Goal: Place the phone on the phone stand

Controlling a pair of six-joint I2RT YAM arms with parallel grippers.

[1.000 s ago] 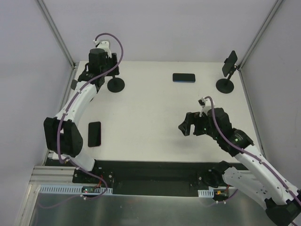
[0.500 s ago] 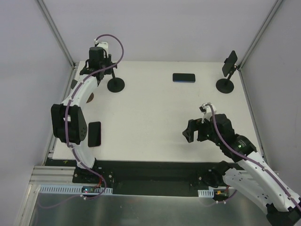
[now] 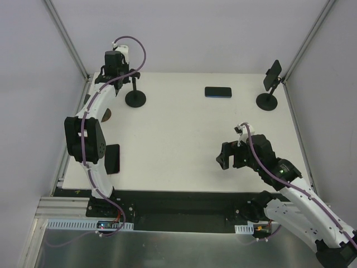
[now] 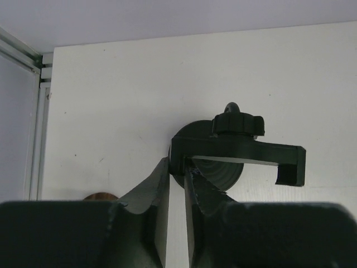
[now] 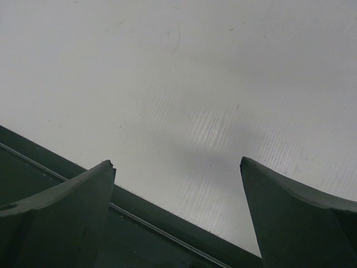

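A black phone stand stands at the back left, with a round base [image 3: 135, 99] and a cradle arm [image 4: 240, 153] under a knob. My left gripper [image 3: 125, 79] is shut on the left end of that cradle; in the left wrist view [image 4: 177, 167] the jaws pinch it. One black phone [image 3: 217, 92] lies flat at the back middle. Another black phone [image 3: 112, 159] lies near the left edge, partly hidden by the left arm. My right gripper [image 3: 222, 157] is open and empty above the table near its front edge; the right wrist view [image 5: 177, 162] shows nothing between the fingers.
A second phone stand [image 3: 268, 99] stands at the back right corner. A small brown round patch [image 3: 106, 115] lies at the left edge, also seen in the left wrist view [image 4: 100, 195]. The table's black front edge [image 5: 67, 184] lies under my right gripper.
My left arm has reached further back and the stand has shifted slightly with it. My right arm has pulled back toward the near edge and then held still.
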